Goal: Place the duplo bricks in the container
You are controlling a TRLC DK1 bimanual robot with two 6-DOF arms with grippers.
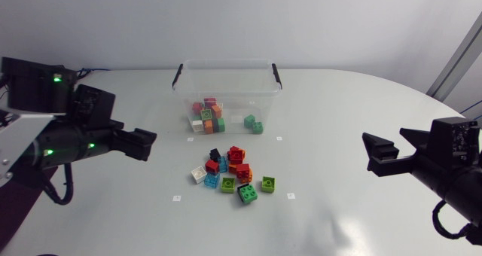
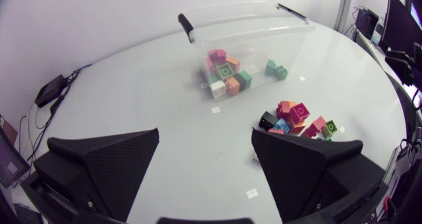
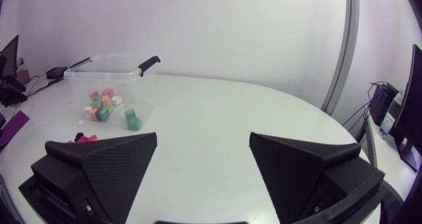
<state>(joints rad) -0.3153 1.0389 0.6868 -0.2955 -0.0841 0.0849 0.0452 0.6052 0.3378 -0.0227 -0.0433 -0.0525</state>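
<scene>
Since the head view takes in the whole table [image 1: 339, 98], I start there. The clear container [image 1: 260, 90] stands at the upper centre of the frame, its two black handles at the rim's ends. A cluster of duplo bricks [image 1: 208, 115] lies in its lower left part, with two green bricks [image 1: 254, 123] apart from them toward the right wall. The loose pile [image 1: 232, 175] of red, blue, white, black, orange and green bricks lies on the table just below the container, at the centre of the frame. My left gripper [image 1: 149, 144] is at mid-left and my right gripper [image 1: 369, 155] at mid-right. Both point toward the pile and are well apart from it, and neither touches a brick.

In the left wrist view, the left gripper [image 2: 204, 135] has its jaws spread wide, with only bare table between them. The pile [image 2: 300, 118] lies just ahead of one finger, which hides part of it. The container [image 2: 290, 39] stands farther ahead, the bricks [image 2: 224, 76] inside showing through its wall.

In the right wrist view, the right gripper [image 3: 203, 137] also has its jaws spread and holds nothing. The container [image 3: 142, 85] stands well ahead and off to one side, with the coloured bricks [image 3: 104, 104] inside it. Past the tip of the finger on that side I see a dark and red sliver [image 3: 82, 138], probably the edge of the loose pile, though the finger hides too much to be sure.
</scene>
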